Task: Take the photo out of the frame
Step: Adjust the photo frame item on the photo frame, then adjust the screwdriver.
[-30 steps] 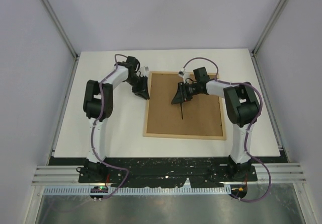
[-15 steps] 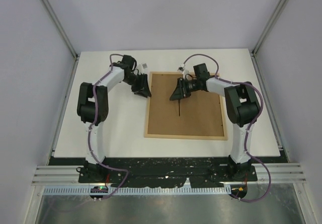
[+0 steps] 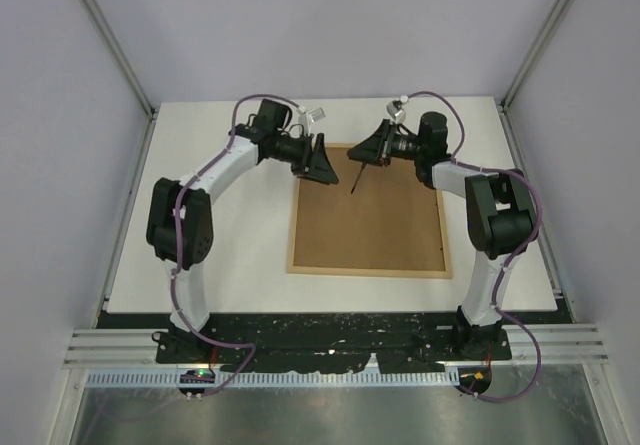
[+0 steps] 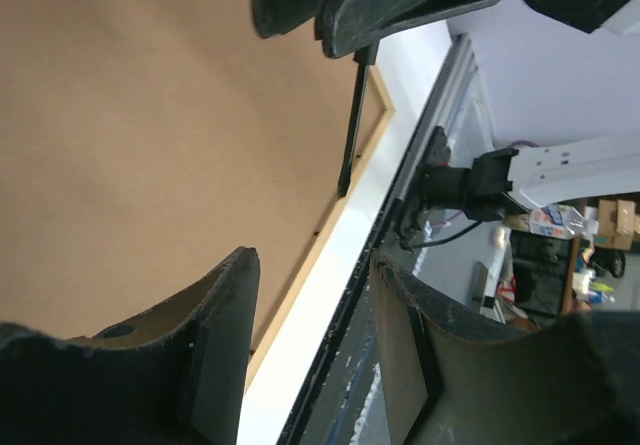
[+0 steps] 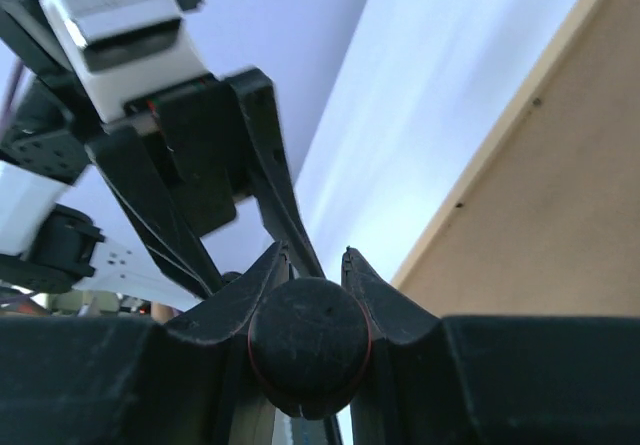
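The frame [image 3: 365, 269] lies back-up on the white table, its brown fibreboard panel [image 3: 375, 220] facing up. The photo is hidden under that panel. My left gripper [image 3: 318, 160] hovers open over the frame's far left corner, with nothing between its fingers [image 4: 215, 350]. My right gripper [image 3: 372, 149] hangs over the frame's far edge, shut on a black round-handled tool [image 5: 310, 345]. The tool's thin black shaft [image 3: 356, 179] points down at the panel. In the left wrist view the shaft [image 4: 350, 125] ends in front of the frame's wooden edge, well above the panel [image 4: 130, 145]. The two grippers face each other, close together.
The white table [image 3: 220, 255] runs wide on the frame's left and narrow on its right. Grey enclosure walls with metal posts [image 3: 530, 55] stand on three sides. A black rail [image 3: 330, 330] carries both arm bases at the near edge.
Both arms swung toward the frame's far edge. The left gripper moved right onto the far left corner and opened wider. The right gripper carried the tool away from the panel's middle.
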You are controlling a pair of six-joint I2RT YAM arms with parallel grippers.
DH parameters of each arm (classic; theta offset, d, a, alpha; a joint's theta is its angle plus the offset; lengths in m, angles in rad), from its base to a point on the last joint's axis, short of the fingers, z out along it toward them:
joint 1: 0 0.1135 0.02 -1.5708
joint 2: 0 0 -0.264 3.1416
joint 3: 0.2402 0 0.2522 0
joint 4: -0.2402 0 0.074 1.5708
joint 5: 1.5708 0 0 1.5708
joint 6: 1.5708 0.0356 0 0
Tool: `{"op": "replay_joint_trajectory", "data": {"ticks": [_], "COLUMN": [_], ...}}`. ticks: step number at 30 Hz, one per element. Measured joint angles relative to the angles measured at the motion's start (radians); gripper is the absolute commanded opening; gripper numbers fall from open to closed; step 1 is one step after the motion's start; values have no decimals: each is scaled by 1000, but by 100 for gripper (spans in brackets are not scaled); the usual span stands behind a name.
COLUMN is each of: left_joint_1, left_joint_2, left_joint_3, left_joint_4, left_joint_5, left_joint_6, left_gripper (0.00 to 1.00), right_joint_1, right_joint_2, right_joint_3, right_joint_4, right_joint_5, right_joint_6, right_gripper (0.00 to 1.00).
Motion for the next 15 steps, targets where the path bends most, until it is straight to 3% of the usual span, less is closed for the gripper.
{"op": "replay_joint_trajectory", "data": {"ticks": [6, 15], "left_joint_1": [-59, -82], "left_joint_2": [62, 82], "left_joint_3": [-1, -33], "left_joint_4": [139, 377], "left_joint_5": [88, 170], "left_joint_6": [-145, -340], "left_gripper": [53, 52], "right_joint_1": [5, 7], "right_joint_2": [0, 0], "right_joint_3": [-36, -64], "right_joint_4": [343, 493], "right_joint_5": [24, 42], "right_joint_6": [298, 374], "right_gripper": [8, 8]}}
